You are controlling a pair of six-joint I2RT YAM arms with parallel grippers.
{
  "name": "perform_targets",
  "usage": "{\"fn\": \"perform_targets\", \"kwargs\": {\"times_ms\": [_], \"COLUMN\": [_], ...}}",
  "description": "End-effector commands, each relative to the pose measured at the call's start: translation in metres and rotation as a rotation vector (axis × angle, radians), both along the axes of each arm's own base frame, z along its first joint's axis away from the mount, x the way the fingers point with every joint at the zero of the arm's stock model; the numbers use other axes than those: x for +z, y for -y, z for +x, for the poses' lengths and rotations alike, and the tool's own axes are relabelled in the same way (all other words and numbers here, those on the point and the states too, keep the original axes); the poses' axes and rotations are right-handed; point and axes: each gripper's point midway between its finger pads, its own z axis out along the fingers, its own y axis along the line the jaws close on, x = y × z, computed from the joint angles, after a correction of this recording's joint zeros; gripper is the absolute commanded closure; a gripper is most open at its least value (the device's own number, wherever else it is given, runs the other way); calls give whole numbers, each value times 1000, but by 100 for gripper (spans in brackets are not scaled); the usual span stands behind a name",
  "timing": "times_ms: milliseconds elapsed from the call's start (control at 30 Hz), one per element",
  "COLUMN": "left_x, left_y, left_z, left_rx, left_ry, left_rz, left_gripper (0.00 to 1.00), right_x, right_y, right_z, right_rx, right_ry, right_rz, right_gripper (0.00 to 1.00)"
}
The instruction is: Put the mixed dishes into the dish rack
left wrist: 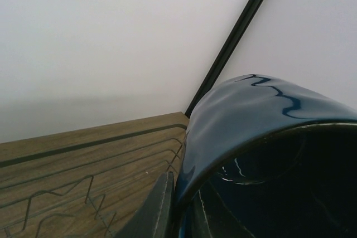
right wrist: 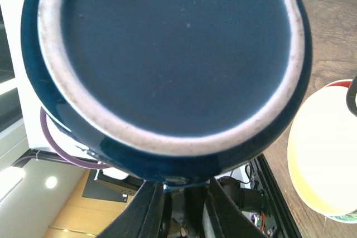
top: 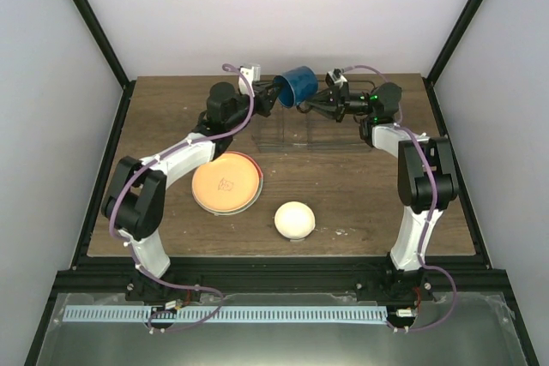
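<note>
Top external | left gripper [top: 274, 93] clamps dark blue mug [top: 298, 83] above dish rack [top: 296, 141] | right gripper [top: 308, 106]: also holds the mug

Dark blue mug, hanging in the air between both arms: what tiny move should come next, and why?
Probably the left gripper should let go of the dark blue mug, leaving it to the right gripper. The mug hangs tilted, high above the rack's far edge, with a left finger pressed against its rim. The jaws of the right gripper also hold it, so go slowly.
</note>
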Motion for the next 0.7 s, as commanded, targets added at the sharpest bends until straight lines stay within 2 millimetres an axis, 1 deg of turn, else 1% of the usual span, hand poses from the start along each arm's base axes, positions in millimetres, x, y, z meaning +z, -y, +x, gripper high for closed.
{"fn": "perform_targets", "kwargs": {"times_ms": [0,100,200,367,433,500,567,667], "left_x": [11,-4,-16,-38,-49,-54,-54,-47], "left_y": [6,-4,-14,-30,-38,-49,-63,-86], "left_z": [-3,0,0,1,1,2,4,11], "left_rx": [-38,-27,2,74,104,154,219,329], "left_ry": [7,-30,-50,-83,-115,-131,-138,-133], "left_rz": [-39,-19,31,152,195,224,263,358], "left_gripper": [86,71,59,44,40,37,32,24], "right_x": [21,21,26,31,31,31,24,11], "right_y": [-4,1,14,38,45,51,56,69], "right_z": [7,15,26,44,50,57,67,92], "right_rx": [-22,-46,-89,-151,-174,-207,-259,-422], "right_ry": [172,174,189,216,216,213,196,231], "right_rz": [31,34,35,2,-17,-44,-98,-332], "right_gripper": [99,99,99,99,99,99,99,99]}}
